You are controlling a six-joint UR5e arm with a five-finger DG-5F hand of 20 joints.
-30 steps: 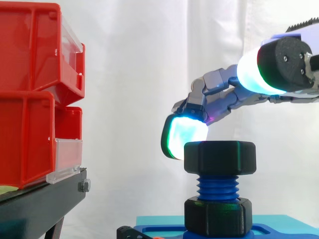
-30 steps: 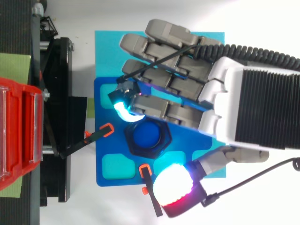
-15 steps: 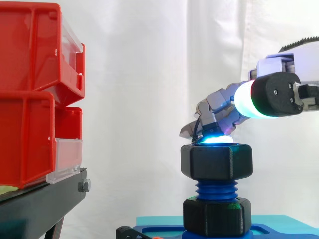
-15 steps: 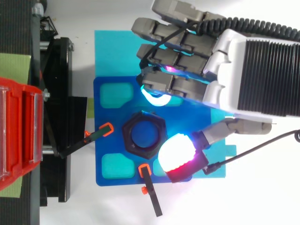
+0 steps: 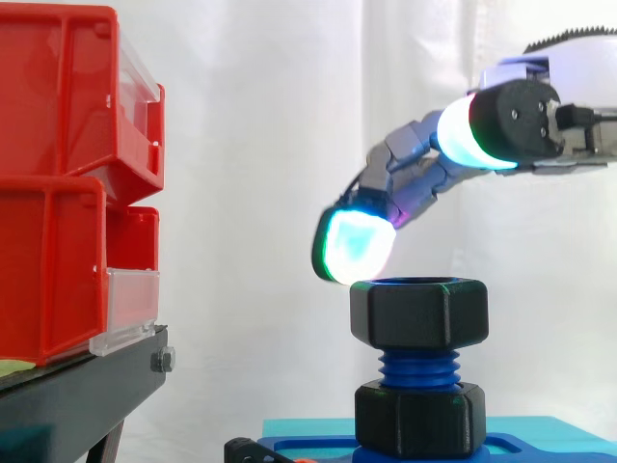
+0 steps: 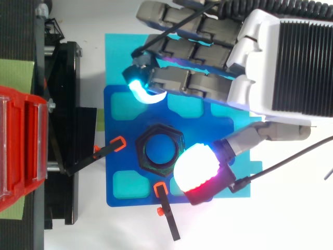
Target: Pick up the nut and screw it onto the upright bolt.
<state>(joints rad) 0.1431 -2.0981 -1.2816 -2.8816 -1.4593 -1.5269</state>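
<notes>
The black nut (image 5: 418,313) is sitting on top of the blue bolt (image 5: 418,367), low in the middle right of the side view. The hand (image 6: 260,78) is hanging just above it, at the upper right. Its fingers are loosely spread and holding nothing. One glowing fingertip (image 5: 355,246) is floating just beside the nut's top left corner. Red bins (image 5: 58,183) are standing at the left.

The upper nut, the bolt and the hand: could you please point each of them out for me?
upper nut (image 5: 419,313), side view, on its black front face.
bolt (image 5: 419,367), side view, on the blue thread below that nut.
hand (image 6: 250,78), top view, on its white back.
</notes>
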